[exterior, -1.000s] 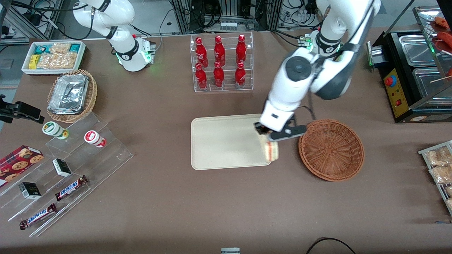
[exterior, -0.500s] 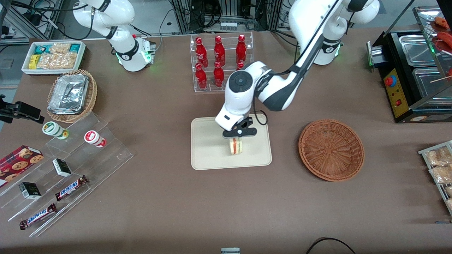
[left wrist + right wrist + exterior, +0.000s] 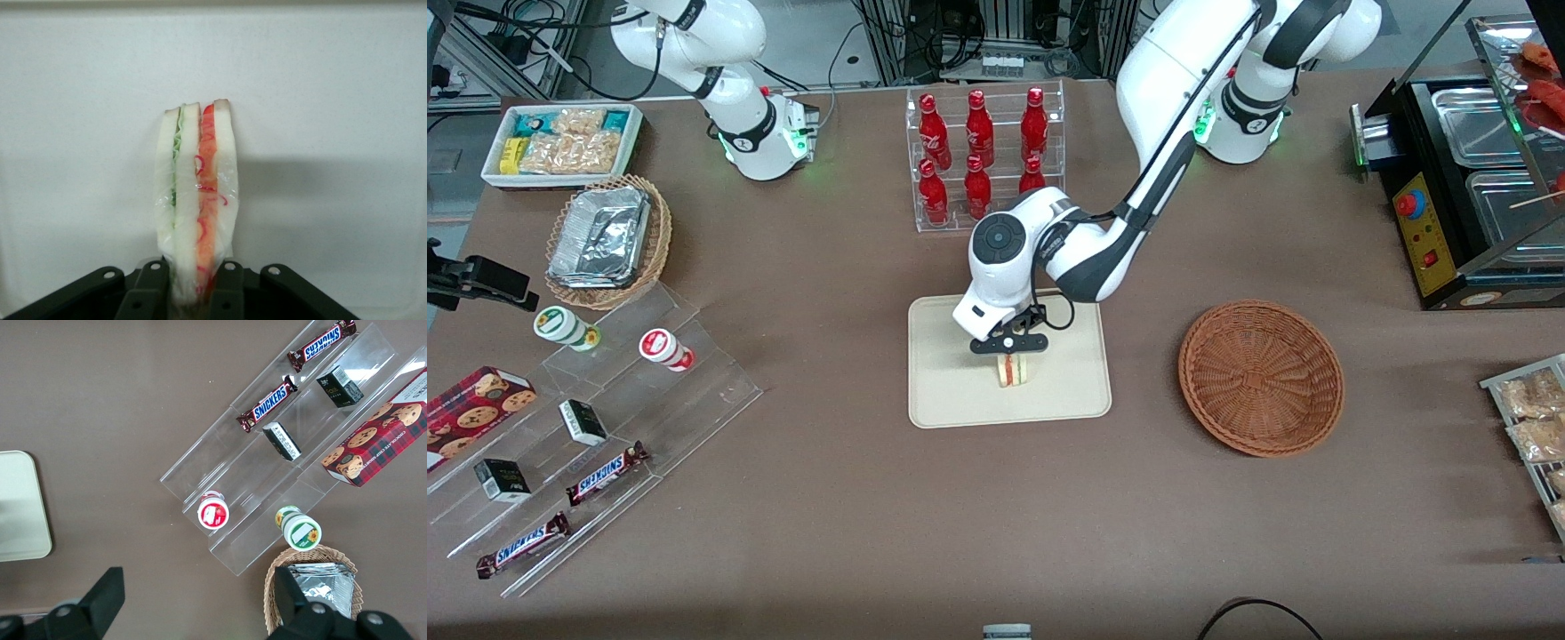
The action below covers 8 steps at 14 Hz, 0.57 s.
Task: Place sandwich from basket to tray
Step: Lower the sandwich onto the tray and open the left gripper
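Over the middle of the tray (image 3: 951,391), the left gripper (image 3: 1009,345) holds the sandwich (image 3: 1011,371) with its jaws closed on the bread faces. The wrist view shows both fingers (image 3: 227,287) pressed against the outer slices, so the wedge hangs edge-on with its red, orange and green filling layers facing the camera. This grip on the flat faces keeps the layers together and presents a narrow edge to the tray surface. The sandwich (image 3: 197,200) appears wrapped in clear film. It casts a shadow on the cream surface close beside it, which suggests that it is at or very near contact; whether it actually touches the tray cannot be confirmed from these views.

The basket (image 3: 1261,378) lies well apart, toward the working arm's end of the table, and holds nothing. The transfer is judged nearly complete; only the release remains.

A rack of red bottles (image 3: 983,156) stands farther from the front camera than the tray, close to the arm's elbow. It is no obstruction for a straight upward withdrawal. Tiered acrylic shelves (image 3: 618,418) with candy bars lie toward the parked arm's end, clear of the work.
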Tool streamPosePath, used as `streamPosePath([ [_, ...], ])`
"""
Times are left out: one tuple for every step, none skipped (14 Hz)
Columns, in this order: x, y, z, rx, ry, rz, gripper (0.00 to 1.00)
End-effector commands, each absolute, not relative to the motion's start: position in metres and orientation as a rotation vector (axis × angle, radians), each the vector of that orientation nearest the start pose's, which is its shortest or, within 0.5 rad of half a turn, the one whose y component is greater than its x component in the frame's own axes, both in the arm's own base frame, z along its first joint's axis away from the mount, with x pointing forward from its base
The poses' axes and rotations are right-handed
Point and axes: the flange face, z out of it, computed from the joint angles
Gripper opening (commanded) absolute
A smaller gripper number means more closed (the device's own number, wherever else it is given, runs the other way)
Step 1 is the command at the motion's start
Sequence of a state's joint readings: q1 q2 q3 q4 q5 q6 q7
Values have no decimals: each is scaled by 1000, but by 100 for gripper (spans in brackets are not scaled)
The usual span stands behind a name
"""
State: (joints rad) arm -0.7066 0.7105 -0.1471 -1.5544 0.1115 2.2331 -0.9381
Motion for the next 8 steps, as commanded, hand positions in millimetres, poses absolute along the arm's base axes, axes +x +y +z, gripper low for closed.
streamPosePath([
  [478, -523, 238, -3123, -91, -15, 100],
  [478, -523, 242, -3123, -94, -18, 100],
  [479, -523, 247, -3124, -92, -22, 100],
  [480, -522, 257, -3122, -94, -26, 100],
  [481, -519, 275, -3115, -96, -28, 100],
  [482, -517, 292, -3110, -95, -32, 100],
  [484, -514, 312, -3106, -101, -38, 100],
  [486, -512, 337, -3109, -111, -50, 100],
])
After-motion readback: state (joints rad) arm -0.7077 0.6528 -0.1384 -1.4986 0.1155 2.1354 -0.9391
